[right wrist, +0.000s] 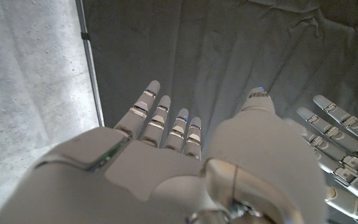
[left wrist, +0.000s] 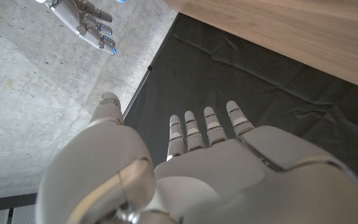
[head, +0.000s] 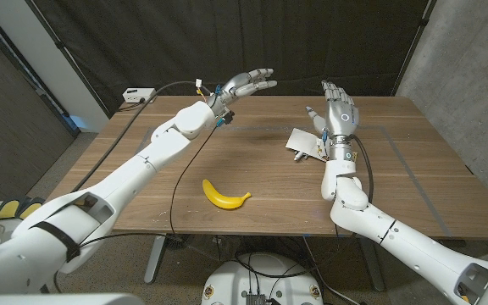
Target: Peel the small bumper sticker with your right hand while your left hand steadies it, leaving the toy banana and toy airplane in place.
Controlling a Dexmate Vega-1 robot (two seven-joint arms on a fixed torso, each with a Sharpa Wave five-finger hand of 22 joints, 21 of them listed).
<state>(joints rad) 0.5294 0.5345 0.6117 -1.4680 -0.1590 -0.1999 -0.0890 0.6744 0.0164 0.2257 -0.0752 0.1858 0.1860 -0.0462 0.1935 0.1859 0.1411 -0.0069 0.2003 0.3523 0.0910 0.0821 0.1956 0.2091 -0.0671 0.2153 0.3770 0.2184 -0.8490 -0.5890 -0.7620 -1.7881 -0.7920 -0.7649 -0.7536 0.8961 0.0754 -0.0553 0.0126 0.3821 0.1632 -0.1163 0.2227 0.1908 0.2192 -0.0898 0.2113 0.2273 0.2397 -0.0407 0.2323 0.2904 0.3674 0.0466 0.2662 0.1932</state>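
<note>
My right hand is raised above the far right part of the wooden table, fingers spread and straight, holding nothing. From its wrist camera, those fingers reach toward a dark curtain. My left hand is lifted over the table's far edge near the middle, fingers extended and apart, also empty. The small bumper sticker lies on the table just beside my right wrist, partly hidden behind my forearm, one edge curling up. The toy banana lies nearer the front, well apart from both hands. A small white box with a cable sits at the far left corner.
</note>
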